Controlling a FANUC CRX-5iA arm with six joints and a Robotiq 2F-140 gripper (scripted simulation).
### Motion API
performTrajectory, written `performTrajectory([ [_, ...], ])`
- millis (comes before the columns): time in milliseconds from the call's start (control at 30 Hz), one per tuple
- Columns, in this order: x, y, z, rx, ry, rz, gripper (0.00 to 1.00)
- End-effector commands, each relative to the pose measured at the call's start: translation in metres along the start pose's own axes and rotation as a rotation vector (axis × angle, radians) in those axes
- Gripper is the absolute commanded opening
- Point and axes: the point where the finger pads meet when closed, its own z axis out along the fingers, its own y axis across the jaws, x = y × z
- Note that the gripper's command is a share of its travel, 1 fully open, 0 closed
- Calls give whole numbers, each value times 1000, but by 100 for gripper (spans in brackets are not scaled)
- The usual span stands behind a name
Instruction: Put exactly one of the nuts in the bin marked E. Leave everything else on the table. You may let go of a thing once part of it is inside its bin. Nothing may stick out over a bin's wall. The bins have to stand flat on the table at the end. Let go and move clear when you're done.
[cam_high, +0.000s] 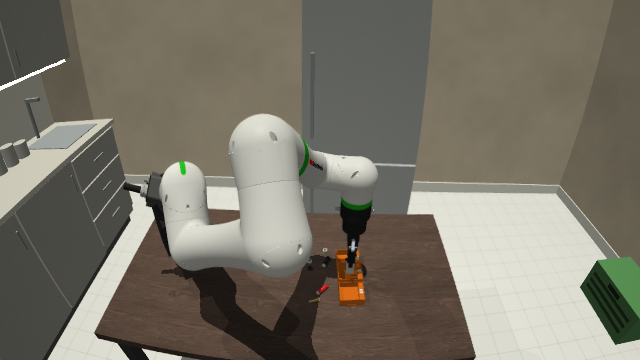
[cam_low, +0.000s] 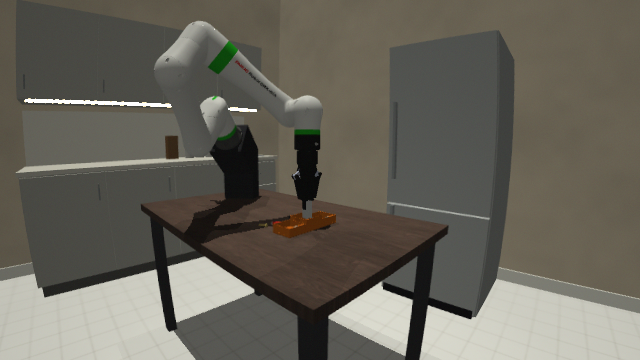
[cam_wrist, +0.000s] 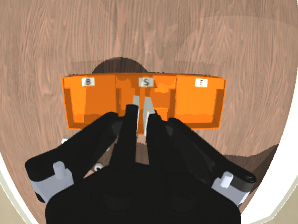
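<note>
My gripper (cam_high: 350, 269) (cam_low: 307, 215) (cam_wrist: 141, 105) is slightly open, with nothing visible between its light fingertips. It points down, low over the middle bin (cam_wrist: 162, 90), labelled S. The left bin (cam_wrist: 92, 105) reads B in the wrist view. The right bin (cam_wrist: 195, 107) (cam_high: 351, 295) has a label too blurred to read surely; it may be E. One nut (cam_high: 325, 249) (cam_wrist: 65, 138) lies on the table beside the row's far end. Another nut (cam_high: 309, 261) (cam_wrist: 98, 168) lies nearer the arm. The fingers hide part of the middle bin's floor.
A dark cylindrical piece (cam_high: 326, 261) lies between the nuts and the bins. A red piece (cam_high: 322, 289) and a yellowish piece (cam_high: 314, 300) lie left of the near bin. The arm's elbow hangs over the table (cam_high: 400, 320) left of the bins and may hide more there.
</note>
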Motion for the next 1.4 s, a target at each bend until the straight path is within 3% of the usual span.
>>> performTrajectory([
  [0,0,0,10,0,1,0,5],
  [200,0,0,19,0,1,0,5],
  [1367,0,0,19,0,1,0,5],
])
